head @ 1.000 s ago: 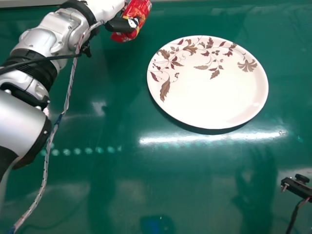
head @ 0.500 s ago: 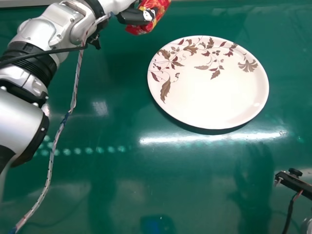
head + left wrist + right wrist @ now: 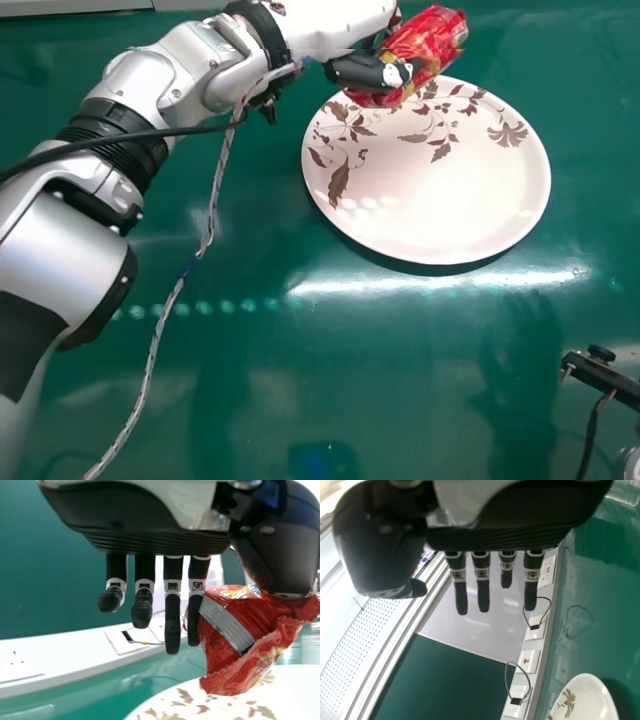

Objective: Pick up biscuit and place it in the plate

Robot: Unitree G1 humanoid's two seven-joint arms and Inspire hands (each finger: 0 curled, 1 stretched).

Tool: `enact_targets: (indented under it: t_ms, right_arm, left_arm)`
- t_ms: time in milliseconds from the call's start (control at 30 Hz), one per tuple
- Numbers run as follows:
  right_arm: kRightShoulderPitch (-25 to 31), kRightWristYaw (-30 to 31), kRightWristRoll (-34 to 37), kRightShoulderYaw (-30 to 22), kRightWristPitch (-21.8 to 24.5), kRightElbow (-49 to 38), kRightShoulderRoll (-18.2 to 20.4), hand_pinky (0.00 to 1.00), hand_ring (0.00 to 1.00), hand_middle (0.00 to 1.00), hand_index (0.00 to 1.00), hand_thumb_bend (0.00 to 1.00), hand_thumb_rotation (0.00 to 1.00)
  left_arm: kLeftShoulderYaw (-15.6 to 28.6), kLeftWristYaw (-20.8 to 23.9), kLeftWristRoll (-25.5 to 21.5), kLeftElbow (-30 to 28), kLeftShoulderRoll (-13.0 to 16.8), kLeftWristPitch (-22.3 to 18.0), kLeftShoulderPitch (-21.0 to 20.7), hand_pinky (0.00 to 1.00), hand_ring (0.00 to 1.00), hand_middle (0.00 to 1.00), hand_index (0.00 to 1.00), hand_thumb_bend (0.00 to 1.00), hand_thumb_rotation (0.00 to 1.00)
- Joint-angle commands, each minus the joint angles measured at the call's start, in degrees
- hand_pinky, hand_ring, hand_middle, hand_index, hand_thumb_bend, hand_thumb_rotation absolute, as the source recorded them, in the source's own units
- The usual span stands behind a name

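1. Green and glossy, the tabletop spreads across my head view, with a long bright reflection on the near side of the plate.
2. That plate is round and off-white, with brown leaves and flowers on its far and left parts.
3. From my left side the silver-and-white arm reaches out at a slant, a braided cable hanging off it and running down to the bottom edge of the head view.
4. My left hand has the biscuit, a red wrapped packet, at the plate's far left rim. It covers part of that rim from where I look; I can't tell whether it touches.
5. Through the left wrist camera, I see the packet pinched between the thumb and the nearest fingers, which point straight down with narrow gaps between them. The wrapper is creased and tilted, with a grey band across it.
6. My right hand hangs in its own wrist view, fingers straight and slightly spread, thumb set well apart from them.
7. Beyond it I get a white perforated panel, a white strip of sockets, and thin wire loops.
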Motion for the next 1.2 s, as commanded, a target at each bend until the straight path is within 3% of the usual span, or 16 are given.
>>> enact_targets:
  t_ms: [0,400,433,633,933,1033,1167]
  right_arm:
    - [1.01,-0.62,-0.63,-0.11,-1.05,0.45,0.02,0.75,0.81,0.83,0.79,0.48,0.26]
    - [2.23,-0.61,-0.03,-0.16,-0.82,-0.48,0.83,0.75,0.81,0.83,0.80,0.48,0.25]
    - [2.29,-0.56,-0.04,-0.16,-0.84,-0.50,0.79,0.74,0.81,0.83,0.80,0.48,0.26]
    - [2.55,-0.61,0.35,-0.26,-0.88,-0.47,0.89,0.74,0.81,0.84,0.80,0.49,0.28]
    - [3.19,-0.95,0.68,-0.10,-0.37,-1.49,1.90,0.74,0.81,0.84,0.80,0.49,0.27]
    - [3.23,-1.10,0.48,0.06,0.30,-1.97,2.51,0.75,0.81,0.84,0.80,0.50,0.26]
    - [3.18,-1.22,0.36,0.22,0.69,-2.19,2.69,0.76,0.82,0.84,0.80,0.49,0.25]
  left_arm:
    - [-0.21,-1.15,-0.61,-1.48,-1.10,-0.77,1.11,0.08,0.13,0.40,0.48,0.50,0.00]
    - [-2.63,-4.28,1.63,0.04,-3.79,-0.43,4.00,0.13,0.19,0.39,0.51,0.49,0.00]
    - [-2.73,-4.36,1.72,0.28,-3.98,-0.04,4.15,0.13,0.19,0.43,0.50,0.50,0.00]
    - [-4.34,-1.44,3.54,2.03,-4.38,0.56,4.45,0.13,0.19,0.47,0.48,0.51,0.00]
    - [-5.11,-2.04,3.76,4.47,-5.38,1.68,3.26,0.13,0.19,0.47,0.48,0.51,0.00]
    - [-5.12,-1.04,3.77,4.47,-5.14,0.79,2.97,0.16,0.23,0.41,0.51,0.50,0.00]
    - [-5.21,2.12,4.17,4.15,-4.65,-0.71,3.01,0.13,0.19,0.38,0.50,0.50,0.00]
